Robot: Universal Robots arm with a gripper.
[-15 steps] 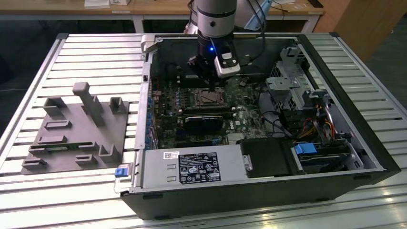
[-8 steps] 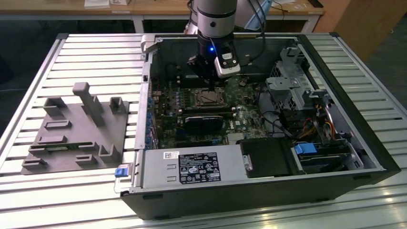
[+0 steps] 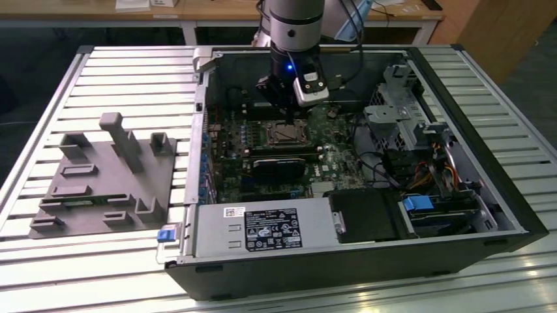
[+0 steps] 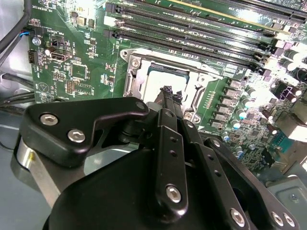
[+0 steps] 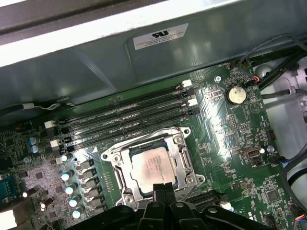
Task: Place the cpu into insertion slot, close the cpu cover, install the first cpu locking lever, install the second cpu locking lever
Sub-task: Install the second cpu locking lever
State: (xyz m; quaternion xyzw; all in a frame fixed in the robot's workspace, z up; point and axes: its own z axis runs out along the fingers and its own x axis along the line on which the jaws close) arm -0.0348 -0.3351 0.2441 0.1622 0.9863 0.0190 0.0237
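1. Exterior view first: 1 open computer case (image 3: pixel 487 195) lies on a slatted bench (image 3: pixel 113 78), and the arm reaches down into it, its hand (image 3: pixel 287 112) hanging just above the socket area of the green motherboard (image 3: pixel 335 163).

2. Looking at both wrist views, the cpu (image 5: pixel 152 167) already sits flat inside the insertion slot (image 5: pixel 120 179), its dull metal top facing up. That step looks done to me.

3. The cpu cover (image 5: pixel 184 160) appears to lie down around the chip, its silver frame bordering the window through which the chip shows. I judge it closed or very nearly so, though I cannot tell if it is fully seated.

4. As for the 2 locking levers, I cannot make them out clearly enough to say whether either is latched, so I take that work as still open.

5. The hand's fingers (image 4: pixel 168 98) look pressed together into 1 narrow tip, pinching nothing that I can see, with the tip at or just above the near edge of the socket; contact I cannot confirm.

6. Counting: 1 cpu, 1 slot, 1 cover, 1 hand. 4 long memory slots (image 5: pixel 124 120) run beside the socket, 1 round coin battery (image 5: pixel 235 94) sits further along the board, and 1 grey fixture block (image 3: pixel 104 176) rests on the bench close beside the case.
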